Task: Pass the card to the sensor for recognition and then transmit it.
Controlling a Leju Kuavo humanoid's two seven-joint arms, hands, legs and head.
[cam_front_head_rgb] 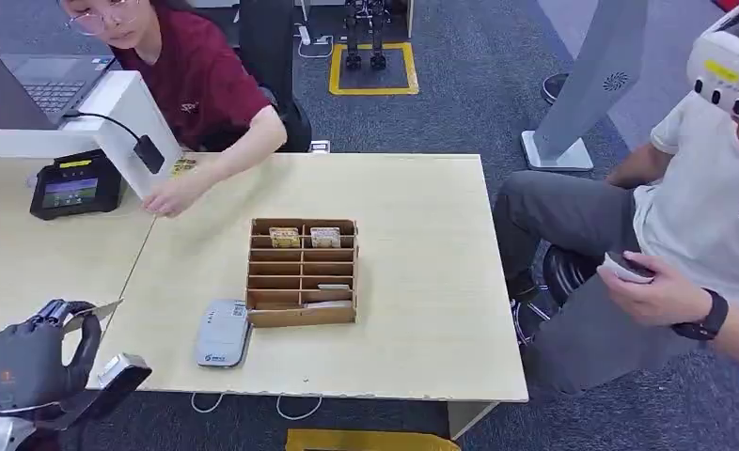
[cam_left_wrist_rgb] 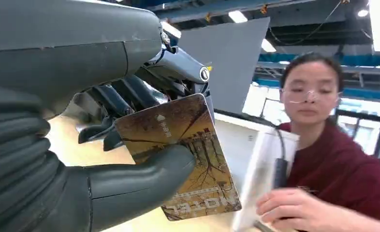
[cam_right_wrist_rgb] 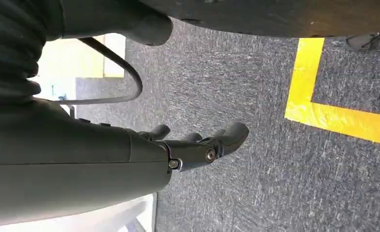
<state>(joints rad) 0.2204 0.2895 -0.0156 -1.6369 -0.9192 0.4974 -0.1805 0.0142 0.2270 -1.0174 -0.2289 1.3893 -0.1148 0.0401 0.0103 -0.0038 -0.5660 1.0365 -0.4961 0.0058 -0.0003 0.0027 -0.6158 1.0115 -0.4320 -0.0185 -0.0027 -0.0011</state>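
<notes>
left hand (cam_front_head_rgb: 29, 362) pinching the card (cam_left_wrist_rgb: 183, 150) between thumb and fingers, low beside the table's (cam_front_head_rgb: 422, 310) near-left edge; best carried flat and level to the sensor (cam_front_head_rgb: 72, 185), grip kept firm.

A robot lab: grey carpet (cam_front_head_rgb: 460, 85) with yellow floor markings (cam_front_head_rgb: 373, 68).

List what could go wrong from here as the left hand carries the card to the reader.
1. The left hand pinches the card between its thumb and fingers near one end, and much of the card sticks out, so it may slip or twist during the move.
2. A person's hand rests on the table by the white post, so the arm could bump it.
3. The white post and its cable stand well behind the reader and could snag the card.
</notes>
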